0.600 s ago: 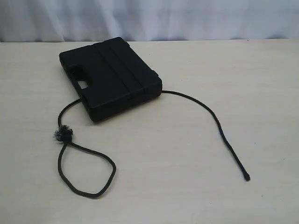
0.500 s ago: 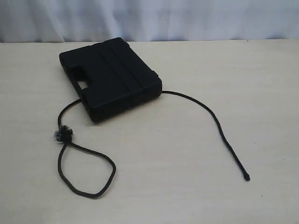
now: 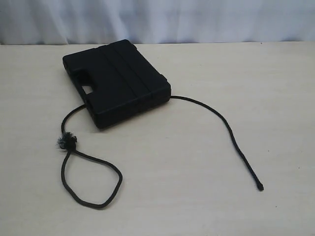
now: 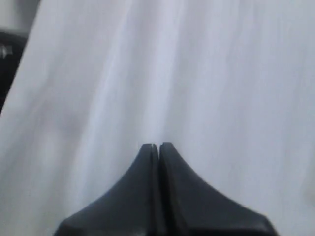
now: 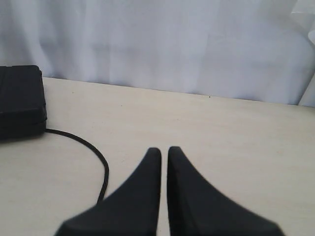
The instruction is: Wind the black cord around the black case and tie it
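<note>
The case (image 3: 115,81) is lying flat toward the far left of the table (image 3: 197,206), and the cord (image 3: 211,110) is passing under it and coming out on both sides. Neither gripper is holding anything: the left gripper (image 4: 158,146) is facing a white curtain (image 4: 197,73) with jaws pressed together, and the right gripper (image 5: 164,150), jaws also together, is hanging near the cord's right run. Wrapping is not yet begun, I judge. Doing it well is probably going to mean opening wide, pinching the stiff tip (image 3: 259,187) low against the table, taking the loop (image 3: 91,182) just past the fuzzy knot (image 3: 65,140), then drawing both ends over the lid without dragging the case. The case is looking matte, ribbed and hard; the cord thin, braided and limp
</note>
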